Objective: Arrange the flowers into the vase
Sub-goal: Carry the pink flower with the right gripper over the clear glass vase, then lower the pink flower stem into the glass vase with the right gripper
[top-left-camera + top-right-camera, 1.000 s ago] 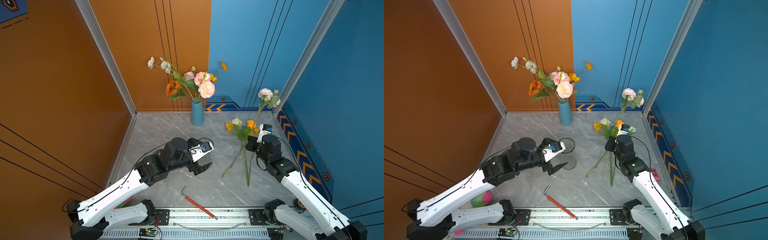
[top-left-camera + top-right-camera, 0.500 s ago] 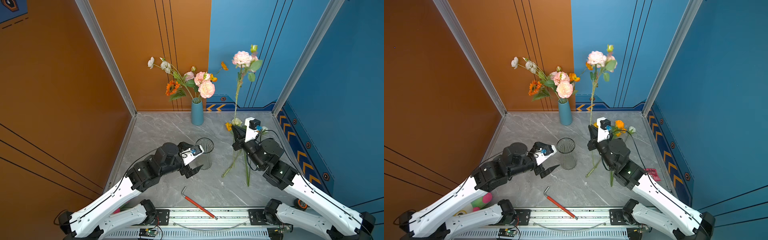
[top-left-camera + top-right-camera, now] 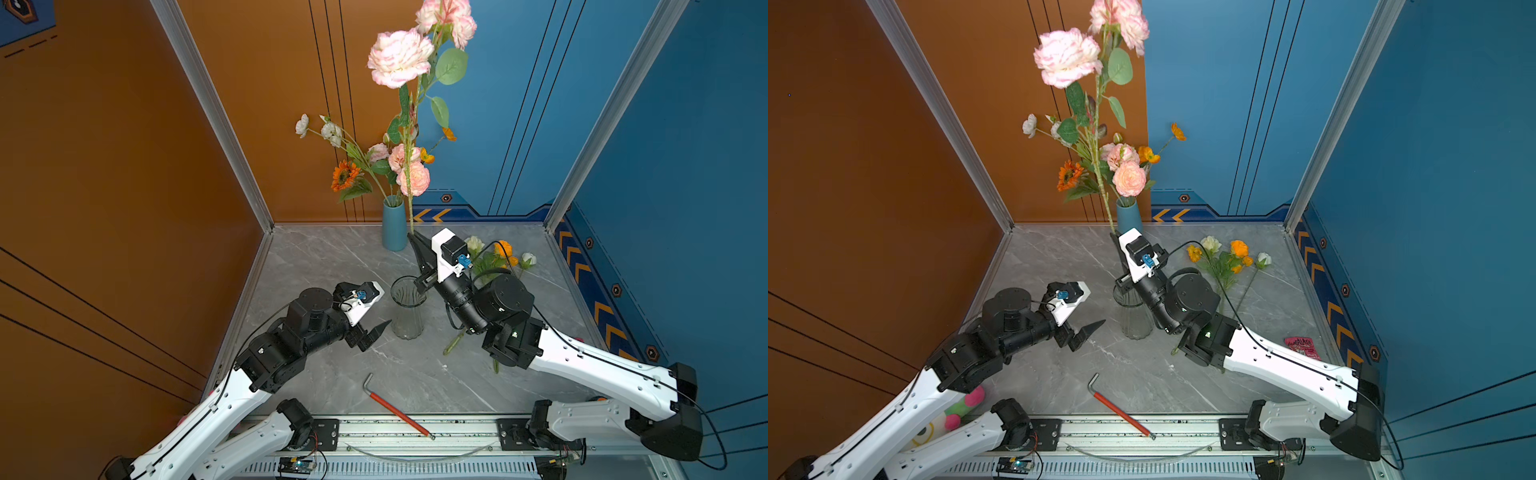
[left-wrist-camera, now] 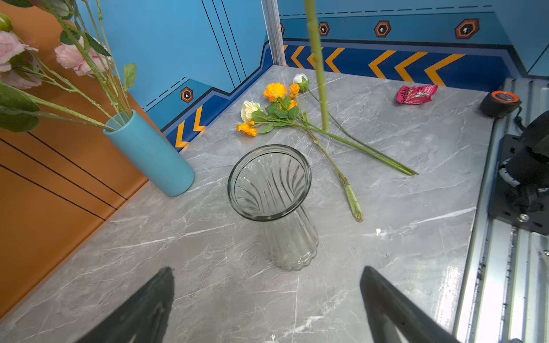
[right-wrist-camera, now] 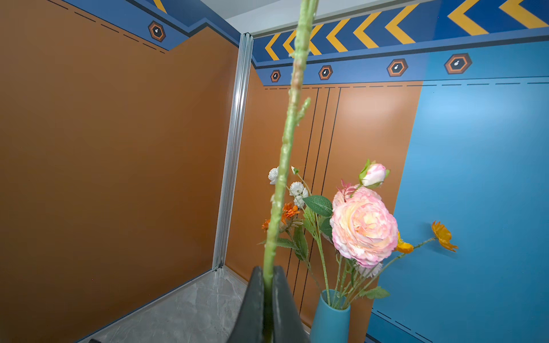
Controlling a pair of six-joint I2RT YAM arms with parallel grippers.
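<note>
Right gripper [image 5: 269,285] has its fingers pinched on the stem of the tall pink rose [image 3: 399,58], held upright above the glass vase [image 3: 407,307]. Left gripper [image 3: 376,334] is spread wide just beside the vase, holding nothing. I'd centre the stem end over the mouth and lower it straight. That bloom looks top-heavy, so maybe steady the vase. The left wrist view shows the stem end [image 4: 325,124] not yet inside, while the arm hides it in both top views. Some other flowers [image 4: 279,110] lie on the tabletop [image 4: 208,267].
</note>
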